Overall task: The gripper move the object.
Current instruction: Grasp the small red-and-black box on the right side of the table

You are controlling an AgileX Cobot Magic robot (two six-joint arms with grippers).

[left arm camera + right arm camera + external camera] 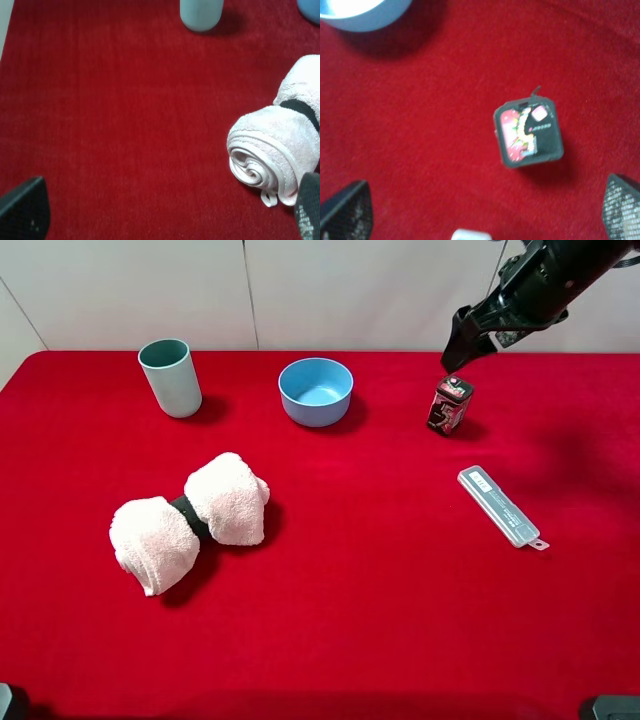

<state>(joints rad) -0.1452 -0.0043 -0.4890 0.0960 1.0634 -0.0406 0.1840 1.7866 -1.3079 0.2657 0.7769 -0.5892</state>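
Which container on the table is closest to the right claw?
The small dark lidded tin, close by the right claw; the blue bowl and green cup stand open, farther left.

Right gripper (485,205) jaws wide apart; tin (528,132) ahead between them, bare cloth (420,150) on both flanks. Bowl (360,15) far beyond one finger, clear case (470,234) back toward palm.

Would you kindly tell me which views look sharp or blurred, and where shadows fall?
Exterior high view: sharp, evenly lit, the tin and cup shadowing the cloth to their right. Right wrist view: soft, the tin's label unreadable. Left wrist view: towel roll crisp, cup blurrier.
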